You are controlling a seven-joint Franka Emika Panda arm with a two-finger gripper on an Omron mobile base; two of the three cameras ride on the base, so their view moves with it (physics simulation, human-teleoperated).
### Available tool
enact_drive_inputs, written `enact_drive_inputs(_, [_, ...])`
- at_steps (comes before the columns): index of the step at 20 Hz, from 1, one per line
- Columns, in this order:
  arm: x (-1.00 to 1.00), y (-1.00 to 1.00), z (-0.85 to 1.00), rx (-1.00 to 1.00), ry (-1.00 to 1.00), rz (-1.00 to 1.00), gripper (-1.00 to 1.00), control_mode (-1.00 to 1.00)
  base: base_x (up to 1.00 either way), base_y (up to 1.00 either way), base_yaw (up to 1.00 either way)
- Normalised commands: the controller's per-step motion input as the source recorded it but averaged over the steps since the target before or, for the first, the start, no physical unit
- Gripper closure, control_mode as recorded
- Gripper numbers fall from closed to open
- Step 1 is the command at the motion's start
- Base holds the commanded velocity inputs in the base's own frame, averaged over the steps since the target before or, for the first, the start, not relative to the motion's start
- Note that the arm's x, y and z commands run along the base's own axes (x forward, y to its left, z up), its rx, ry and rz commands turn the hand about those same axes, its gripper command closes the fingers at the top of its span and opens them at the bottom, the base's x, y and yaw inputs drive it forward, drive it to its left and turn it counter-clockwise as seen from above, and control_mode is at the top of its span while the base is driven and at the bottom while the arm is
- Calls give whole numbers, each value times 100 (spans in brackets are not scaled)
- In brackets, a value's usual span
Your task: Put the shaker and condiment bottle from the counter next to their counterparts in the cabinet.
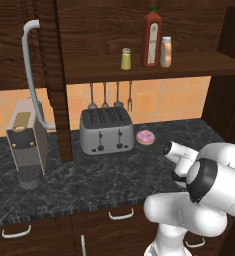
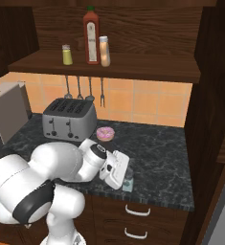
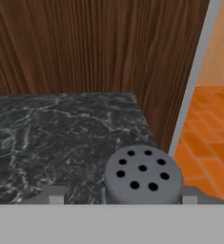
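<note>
Robot's white arm is filling the lower right of the left base view, reaching down twd the front of the tabletop [image 1: 89, 185]. Behind it a toaster [image 1: 106, 131] and a pink donut [image 1: 145, 137] are sitting near the tile wall, a coffee machine [image 1: 26, 145] further left. Up on the cabinet [image 1: 154, 67] shelf, the bottle [image 1: 166, 52] is already standing just beside the red bottle [image 1: 152, 39], w/ the green shaker [image 1: 126, 59] a little to the left. So bottle half looks done; shaker half is in hand.

Right base view: claw [image 2: 125, 178] is pointing sideways to the right, tilted slightly down, near the tabletop's front edge, w/ the shaker [image 2: 128, 183] peeking out pale blue just below the hand. Fingers are mostly hiding behind the hand here.

Hand view: shaker's perforated grey top is sitting right at the bottom, betw the two fingertips [image 3: 55, 196], one each side, w/ a gap showing on the left. Can't tell if the pads are touching yet, so can't call it clamped.

Next, as I judge it: finish closing on the shaker, lift straight up, carry to the shelf and set it beside the green shaker w/o knocking it.
</note>
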Motion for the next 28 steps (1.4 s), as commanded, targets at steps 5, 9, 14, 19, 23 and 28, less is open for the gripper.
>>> enact_drive_inputs(5, [0, 0, 8, 0, -3, 0, 100, -100, 0, 0, 0])
enact_drive_inputs(9, [-6, 0, 54, -6, -15, 0, 100, -100, 0, 0, 0])
enact_drive_inputs(14, [-3, 0, 52, -3, -10, 9, 100, -100, 0, 0, 0])
enact_drive_inputs(19, [0, 4, 26, 0, -5, 24, 100, -100, 0, 0, 0])
enact_drive_inputs(23, [-3, 5, 15, 0, -3, 29, 100, -100, 0, 0, 0])
enact_drive_inputs(28, [-5, 3, 20, 0, -5, 32, 100, -100, 0, 0, 0])
